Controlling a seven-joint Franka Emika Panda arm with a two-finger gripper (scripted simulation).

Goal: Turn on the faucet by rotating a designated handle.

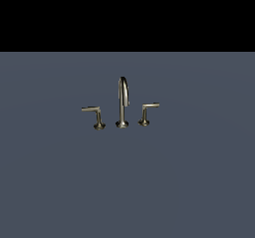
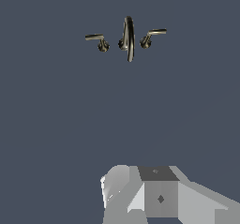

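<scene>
The faucet stands on a grey floor. The handle sits untouched, well apart from the gripper. Its jaws cannot be told.

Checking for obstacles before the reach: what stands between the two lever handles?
The spout stands between the shorter handle and the longer handle, seen in the exterior view.
</scene>
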